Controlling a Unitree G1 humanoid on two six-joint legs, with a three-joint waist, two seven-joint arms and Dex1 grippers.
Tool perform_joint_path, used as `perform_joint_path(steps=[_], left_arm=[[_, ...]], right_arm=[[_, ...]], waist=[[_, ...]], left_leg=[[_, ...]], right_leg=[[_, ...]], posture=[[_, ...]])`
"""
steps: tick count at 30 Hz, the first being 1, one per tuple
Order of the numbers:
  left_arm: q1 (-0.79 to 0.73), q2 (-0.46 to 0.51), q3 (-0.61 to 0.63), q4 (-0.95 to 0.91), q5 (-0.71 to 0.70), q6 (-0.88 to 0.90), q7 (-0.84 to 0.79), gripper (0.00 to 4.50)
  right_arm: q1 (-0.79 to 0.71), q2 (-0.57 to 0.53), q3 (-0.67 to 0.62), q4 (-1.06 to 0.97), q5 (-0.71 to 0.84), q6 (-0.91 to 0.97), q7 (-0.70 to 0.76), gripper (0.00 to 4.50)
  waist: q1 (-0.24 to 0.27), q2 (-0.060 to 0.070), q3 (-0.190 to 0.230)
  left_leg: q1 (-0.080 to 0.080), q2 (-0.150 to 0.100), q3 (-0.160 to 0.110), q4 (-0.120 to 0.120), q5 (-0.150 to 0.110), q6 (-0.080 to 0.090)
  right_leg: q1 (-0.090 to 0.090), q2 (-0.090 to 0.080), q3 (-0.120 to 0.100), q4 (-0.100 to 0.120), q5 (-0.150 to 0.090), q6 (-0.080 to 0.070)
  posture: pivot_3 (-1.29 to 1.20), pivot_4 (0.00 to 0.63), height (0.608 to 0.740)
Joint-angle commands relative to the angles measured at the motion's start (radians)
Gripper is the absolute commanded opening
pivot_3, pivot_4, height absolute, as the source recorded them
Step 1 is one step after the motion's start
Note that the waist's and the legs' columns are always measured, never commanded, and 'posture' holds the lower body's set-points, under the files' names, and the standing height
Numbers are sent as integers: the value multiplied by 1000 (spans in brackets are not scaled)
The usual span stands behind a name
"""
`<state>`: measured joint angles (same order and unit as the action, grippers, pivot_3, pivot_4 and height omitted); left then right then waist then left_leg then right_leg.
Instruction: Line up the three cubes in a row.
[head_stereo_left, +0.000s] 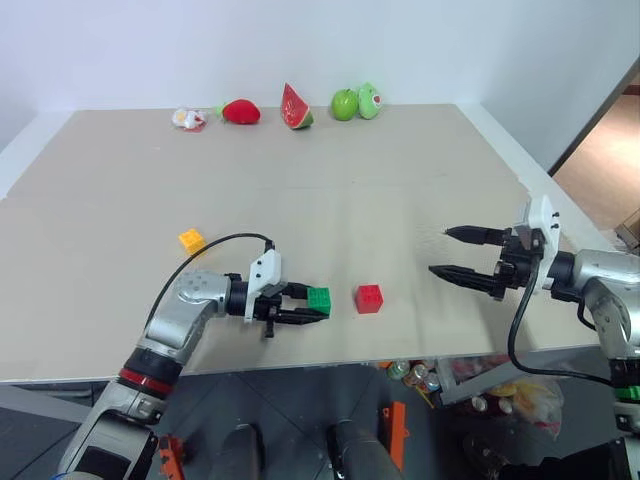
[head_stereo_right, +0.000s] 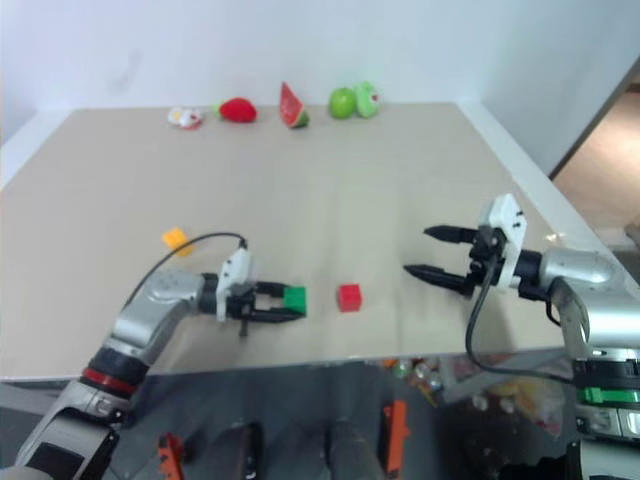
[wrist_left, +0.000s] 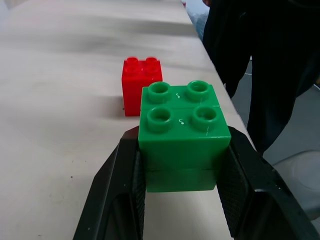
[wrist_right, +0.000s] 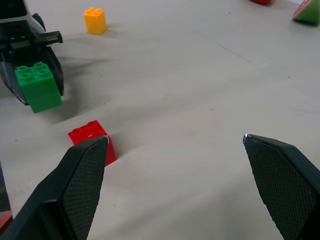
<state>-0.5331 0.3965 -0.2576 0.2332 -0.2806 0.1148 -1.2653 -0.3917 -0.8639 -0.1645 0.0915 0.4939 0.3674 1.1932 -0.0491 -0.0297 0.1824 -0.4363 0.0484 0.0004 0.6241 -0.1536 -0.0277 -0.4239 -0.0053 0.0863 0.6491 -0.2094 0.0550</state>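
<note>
Green cube sits clamped in my left hand, just beside red cube; right hand gapes empty. Risk: nudging red askew on release; yellow-orange cube remains far off.

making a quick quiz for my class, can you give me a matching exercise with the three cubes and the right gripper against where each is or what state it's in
Column one:
1. green cube
2. red cube
3. yellow-orange cube
4. right gripper

Column two:
A. open, holding nothing
B. alone on the table, off to the robot's left of the other two cubes
C. clamped between the fingers of the left gripper
D. on the table just beyond the green cube, not held

Pairs: 1-C, 2-D, 3-B, 4-A
</note>
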Motion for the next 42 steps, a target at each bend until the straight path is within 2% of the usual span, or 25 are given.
perform_joint_path(steps=[1,6,16,42], left_arm=[[-46,-16,1,84,43,-87,7,1331],[-71,-34,22,150,51,-123,15,1331],[-38,-28,26,125,36,-98,8,1331],[-21,-54,25,113,40,-67,26,1331]], right_arm=[[4,-5,-45,-59,28,10,-14,4500],[28,-21,-55,-90,44,35,-7,4500],[124,-72,-29,-190,72,68,94,4500],[40,-32,9,-112,25,38,91,4500]], waist=[[0,0,0],[2,0,0],[3,0,0],[3,0,0]], left_leg=[[0,0,0,0,0,0],[-2,0,0,1,0,0],[-1,0,0,0,0,0],[-1,0,0,1,0,0]], right_leg=[[0,0,0,0,0,0],[0,0,0,0,0,1],[-1,0,1,0,-1,2],[0,0,0,0,0,2]], posture=[[0,150,740],[0,150,740],[0,150,740],[0,150,740]])
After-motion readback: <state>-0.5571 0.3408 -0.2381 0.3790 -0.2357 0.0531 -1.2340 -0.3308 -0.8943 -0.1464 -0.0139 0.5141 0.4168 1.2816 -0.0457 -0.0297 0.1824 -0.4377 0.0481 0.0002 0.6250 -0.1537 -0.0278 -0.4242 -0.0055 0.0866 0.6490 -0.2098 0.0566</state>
